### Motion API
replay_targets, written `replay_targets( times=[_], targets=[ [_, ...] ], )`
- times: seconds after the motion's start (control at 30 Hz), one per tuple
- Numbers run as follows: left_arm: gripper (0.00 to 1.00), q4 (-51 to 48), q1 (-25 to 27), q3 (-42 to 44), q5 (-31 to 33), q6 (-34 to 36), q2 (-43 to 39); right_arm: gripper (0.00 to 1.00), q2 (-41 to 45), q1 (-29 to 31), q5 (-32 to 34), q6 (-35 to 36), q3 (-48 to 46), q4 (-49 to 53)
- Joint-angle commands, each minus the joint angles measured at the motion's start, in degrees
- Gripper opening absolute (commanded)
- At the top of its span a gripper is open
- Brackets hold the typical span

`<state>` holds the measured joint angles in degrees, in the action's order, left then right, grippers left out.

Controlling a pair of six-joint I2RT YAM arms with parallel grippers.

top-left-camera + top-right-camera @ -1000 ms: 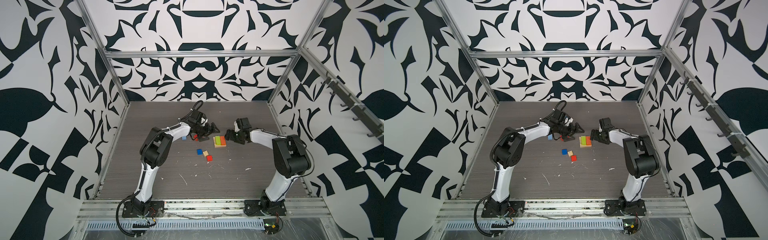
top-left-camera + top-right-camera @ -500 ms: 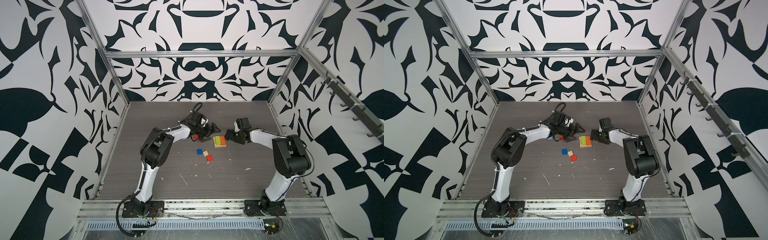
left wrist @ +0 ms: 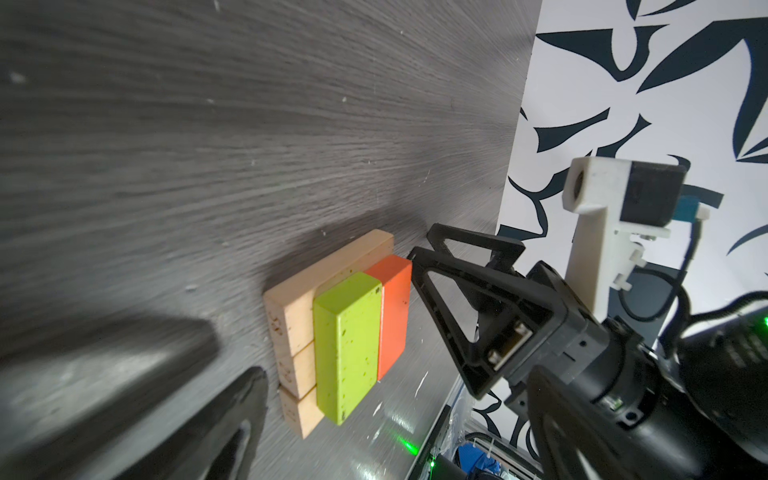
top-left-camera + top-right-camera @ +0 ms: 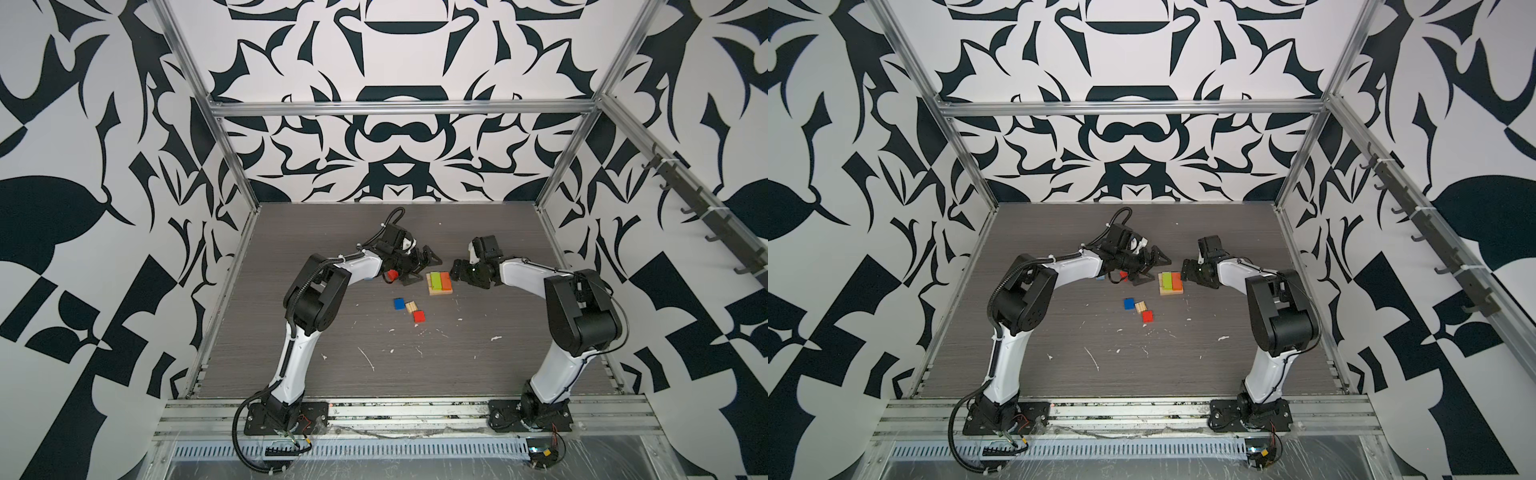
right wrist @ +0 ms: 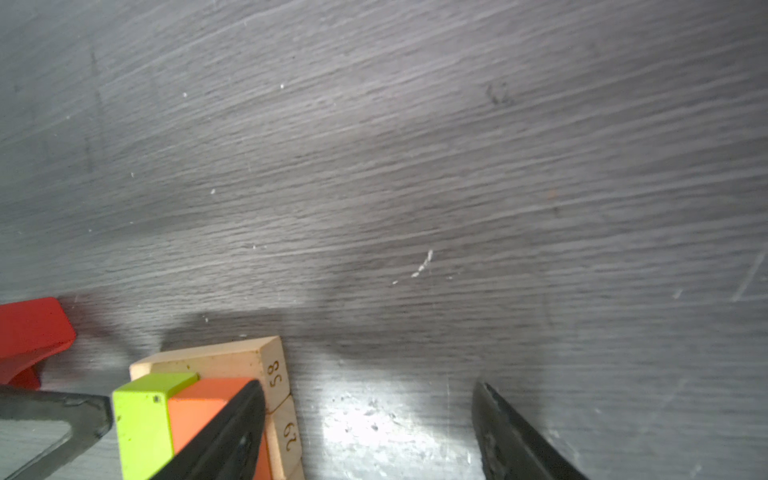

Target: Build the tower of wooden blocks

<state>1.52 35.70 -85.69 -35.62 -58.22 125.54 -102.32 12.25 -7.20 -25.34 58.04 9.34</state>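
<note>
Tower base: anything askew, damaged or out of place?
Nothing stands out. The lime green plank and orange plank lie side by side, touching, crosswise on the tan base, with one strip of it left bare. The only blemish is white flecks scattered on the table.

Tan planks (image 3: 291, 328), lime block (image 3: 347, 349), orange block (image 3: 392, 316), blue cube (image 4: 399, 304), red cube (image 4: 419, 316), grey table (image 4: 457, 365), black-and-white walls (image 4: 395, 54)
</note>
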Motion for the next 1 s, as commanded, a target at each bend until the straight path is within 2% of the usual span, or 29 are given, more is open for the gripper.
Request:
replay_targets(
  times=[0.0, 0.3, 0.97],
  targets=[
    [0.99, 1.34, 0.24, -0.25, 0.15, -1.76, 1.79, 0.82, 1.95, 0.23, 1.0, -0.24, 1.54, 0.41],
    [1.0, 2.96, 0.24, 0.25, -0.33, -3.23, 2.35, 0.82, 2.01, 0.24, -0.1, 0.07, 1.11, -0.69],
    [0.99, -0.79, 0.6, -1.12, 0.68, -2.16, 2.73, 0.82, 2.59, 0.24, -2.07, 0.39, 0.14, -2.85]
  ],
)
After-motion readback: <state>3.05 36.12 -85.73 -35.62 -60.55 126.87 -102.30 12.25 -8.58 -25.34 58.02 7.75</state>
